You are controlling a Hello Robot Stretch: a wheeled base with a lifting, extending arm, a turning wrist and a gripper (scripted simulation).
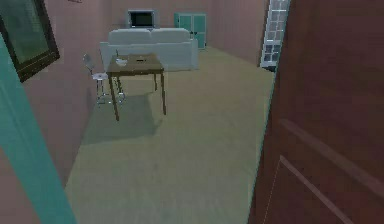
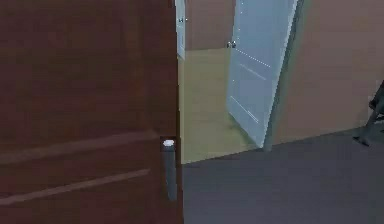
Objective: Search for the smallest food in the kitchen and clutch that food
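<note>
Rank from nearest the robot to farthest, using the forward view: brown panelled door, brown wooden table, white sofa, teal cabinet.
1. Brown panelled door, right foreground.
2. Brown wooden table, centre-left.
3. White sofa, behind the table.
4. Teal cabinet, far wall.

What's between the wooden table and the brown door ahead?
Only bare floor, seen in the forward view: nothing stands between the wooden table and the brown door.

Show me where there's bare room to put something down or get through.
Free: the wide beige floor between the wooden table and the brown door. Much of the tabletop looks bare, apart from small things at its left end. In the arm side view, dark floor lies open beside the pale blue door. Crowded: around the chair.
</note>
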